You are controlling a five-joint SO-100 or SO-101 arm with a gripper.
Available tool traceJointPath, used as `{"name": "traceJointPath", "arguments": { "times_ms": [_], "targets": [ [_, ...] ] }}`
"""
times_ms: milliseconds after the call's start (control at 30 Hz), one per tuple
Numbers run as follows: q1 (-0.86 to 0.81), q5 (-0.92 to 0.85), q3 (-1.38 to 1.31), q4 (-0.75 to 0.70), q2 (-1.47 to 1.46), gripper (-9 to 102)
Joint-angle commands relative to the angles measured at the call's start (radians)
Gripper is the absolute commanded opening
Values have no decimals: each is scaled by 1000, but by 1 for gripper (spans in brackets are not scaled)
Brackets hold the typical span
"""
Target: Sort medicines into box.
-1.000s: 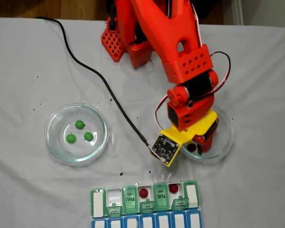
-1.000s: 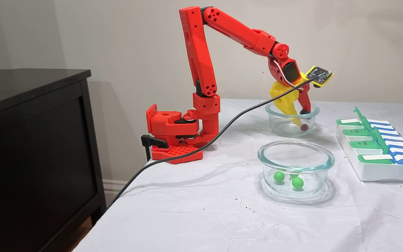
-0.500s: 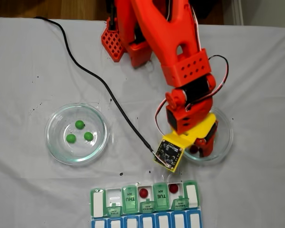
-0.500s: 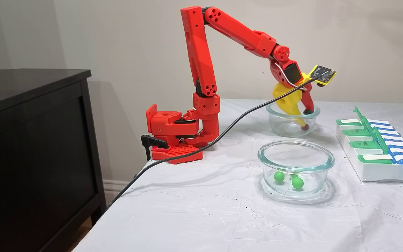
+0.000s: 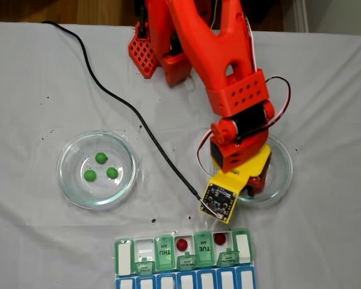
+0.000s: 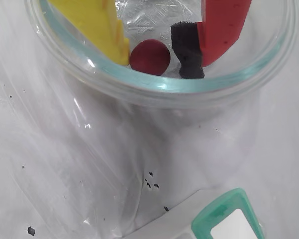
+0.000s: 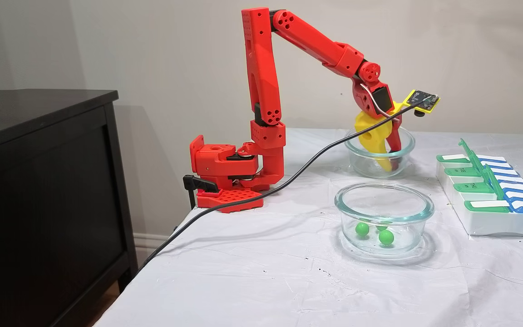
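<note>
Gripper (image 7: 389,167) inside far glass dish (image 7: 404,138), three green balls (image 7: 362,228) nearer.

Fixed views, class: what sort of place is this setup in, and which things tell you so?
Probably a room in a home: a table under a white cloth, a dark wooden cabinet against a plain wall, and wood flooring past the table's edge.

Green medicines: three bright green balls (image 5: 100,167) clustered close together on the floor of a round clear glass dish (image 5: 68,187); also seen in another fixed view (image 7: 378,232).
Red medicines in box: two glossy red balls, one (image 5: 182,244) in an open cell beside THU, one (image 5: 219,239) in an open cell beside TUE.
Third red medicine: red ball (image 6: 149,57) low in the other glass dish (image 6: 159,85), between the jaws.
Box: flat organizer (image 5: 125,257), green row with some lids raised, blue row (image 5: 167,282) alongside, lying flat on the table.
</note>
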State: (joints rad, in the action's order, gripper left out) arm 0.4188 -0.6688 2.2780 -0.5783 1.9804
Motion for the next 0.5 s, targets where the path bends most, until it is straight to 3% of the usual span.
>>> {"name": "traceJointPath", "arguments": {
  "times_ms": [0, 467],
  "targets": [
    [-40, -29, -60, 17, 58, 16],
    [-8, -38, 11, 69, 61, 0]
  ]
}}
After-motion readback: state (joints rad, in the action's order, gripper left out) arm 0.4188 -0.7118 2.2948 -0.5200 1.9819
